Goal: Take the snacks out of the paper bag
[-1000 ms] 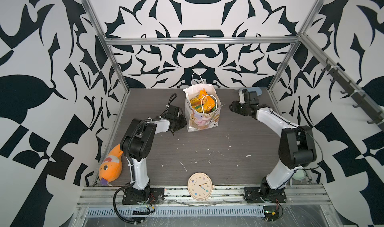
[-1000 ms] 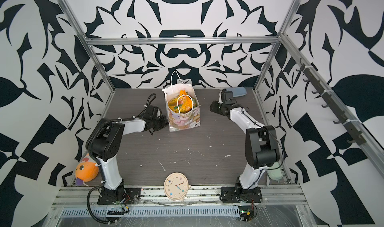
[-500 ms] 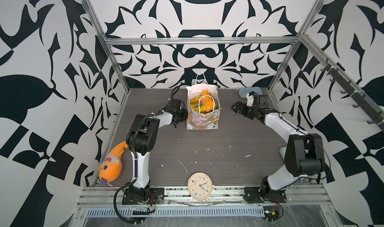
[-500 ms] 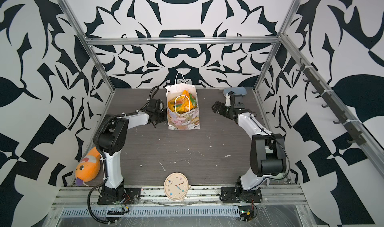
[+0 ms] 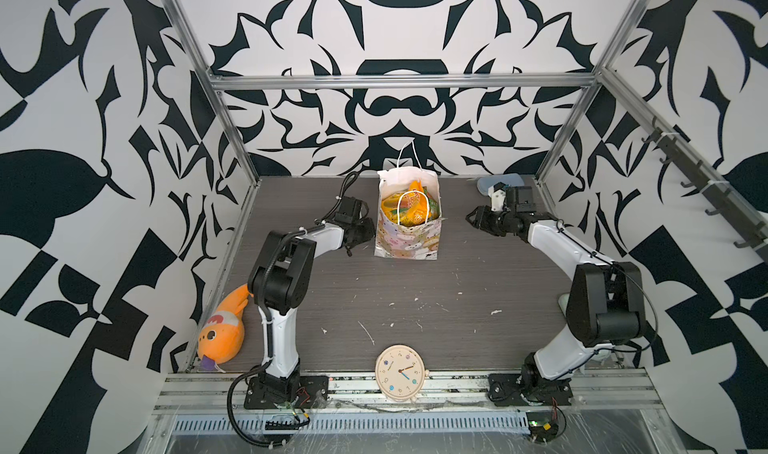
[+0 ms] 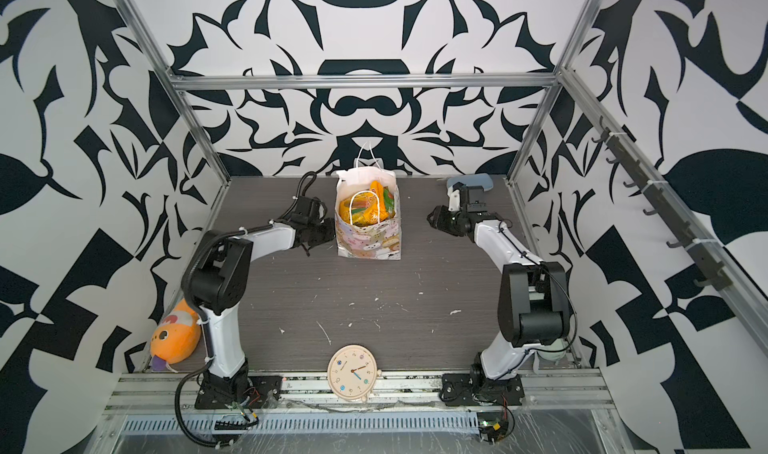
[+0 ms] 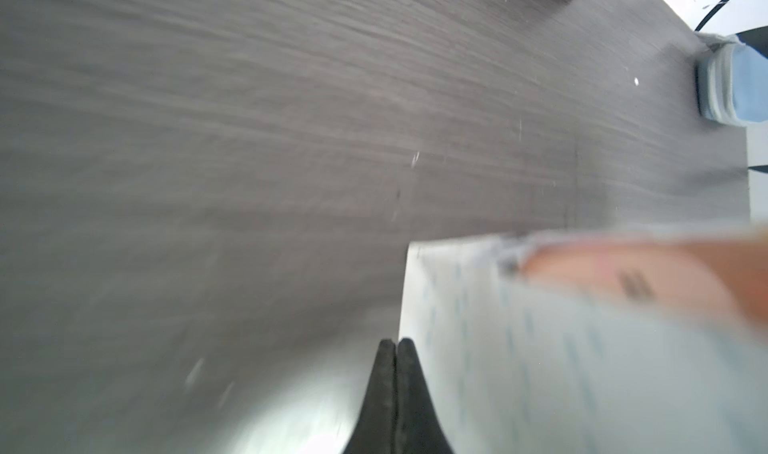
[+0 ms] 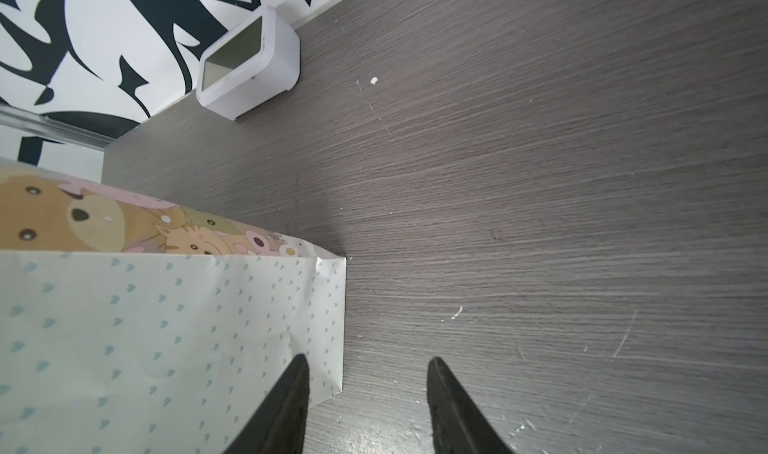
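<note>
The paper bag (image 5: 406, 239) (image 6: 368, 242) stands upright at the back middle of the table, mouth open. Yellow, orange and green snacks (image 5: 409, 208) (image 6: 365, 210) fill it. My left gripper (image 5: 371, 233) (image 6: 331, 229) lies low at the bag's left narrow side. Its jaws are shut with nothing between them in the left wrist view (image 7: 397, 341), right at the blurred bag (image 7: 582, 348); contact cannot be told. My right gripper (image 5: 469, 217) (image 6: 432, 219) is open and empty (image 8: 368, 360), a short way off the bag's right narrow side (image 8: 166, 327).
An orange plush fish (image 5: 222, 327) lies by the left wall. A round clock (image 5: 400, 373) sits at the front edge. A pale blue object (image 5: 498, 181) (image 7: 731, 86) rests in the back right corner, and a white box (image 8: 249, 63) against the back wall.
My left gripper has moved a little toward the back, still at the bag's side, and the bag now stands straighter. The right arm's elbow has swung out to the right; its gripper stays level with the bag.
</note>
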Controlling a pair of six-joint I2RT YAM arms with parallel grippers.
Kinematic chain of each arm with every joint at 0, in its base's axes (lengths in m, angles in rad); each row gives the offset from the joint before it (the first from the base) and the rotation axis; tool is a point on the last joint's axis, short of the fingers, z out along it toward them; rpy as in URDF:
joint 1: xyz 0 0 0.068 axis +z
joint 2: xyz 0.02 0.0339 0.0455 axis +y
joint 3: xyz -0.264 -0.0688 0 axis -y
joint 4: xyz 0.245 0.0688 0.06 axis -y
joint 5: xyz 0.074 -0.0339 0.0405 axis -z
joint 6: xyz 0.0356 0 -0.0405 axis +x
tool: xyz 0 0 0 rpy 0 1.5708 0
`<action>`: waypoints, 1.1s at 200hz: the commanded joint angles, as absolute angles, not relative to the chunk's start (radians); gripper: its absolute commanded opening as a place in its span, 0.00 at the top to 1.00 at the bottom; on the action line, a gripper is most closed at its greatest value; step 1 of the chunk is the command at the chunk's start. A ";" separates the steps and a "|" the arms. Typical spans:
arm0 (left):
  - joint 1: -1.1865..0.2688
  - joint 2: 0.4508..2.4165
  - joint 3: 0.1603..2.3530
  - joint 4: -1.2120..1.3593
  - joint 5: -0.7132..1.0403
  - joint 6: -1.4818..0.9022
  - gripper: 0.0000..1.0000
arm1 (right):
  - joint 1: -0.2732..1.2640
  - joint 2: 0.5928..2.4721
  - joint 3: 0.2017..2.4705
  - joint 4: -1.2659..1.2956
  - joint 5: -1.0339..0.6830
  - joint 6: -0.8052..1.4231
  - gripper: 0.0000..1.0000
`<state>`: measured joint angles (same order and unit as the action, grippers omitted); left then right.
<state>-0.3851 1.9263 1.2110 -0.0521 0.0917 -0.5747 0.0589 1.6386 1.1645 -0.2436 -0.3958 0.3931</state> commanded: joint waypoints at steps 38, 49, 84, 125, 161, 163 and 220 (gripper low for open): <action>-0.379 1.601 1.205 -0.172 -0.075 -0.413 0.89 | 0.133 1.534 1.364 -0.383 -0.337 0.364 0.53; -0.372 1.553 1.214 -0.186 -0.074 -0.395 0.86 | 0.156 1.523 1.412 -0.423 -0.314 0.356 0.53; -0.362 1.430 1.263 -0.248 -0.048 -0.308 0.67 | 0.270 1.531 1.623 -0.542 -0.247 0.313 0.54; -0.361 1.385 1.311 -0.294 0.081 -0.255 0.52 | 0.402 1.673 1.924 -0.750 -0.191 0.268 0.56; -0.374 1.399 1.383 -0.348 0.177 -0.302 0.44 | 0.457 1.761 2.026 -0.812 -0.117 0.271 0.57; -0.377 1.402 1.394 -0.358 0.176 -0.302 0.44 | 0.457 1.764 2.027 -0.812 -0.117 0.277 0.57; -0.420 1.477 1.531 -0.460 0.149 -0.255 0.37 | 0.537 1.986 2.371 -1.096 -0.001 0.262 0.43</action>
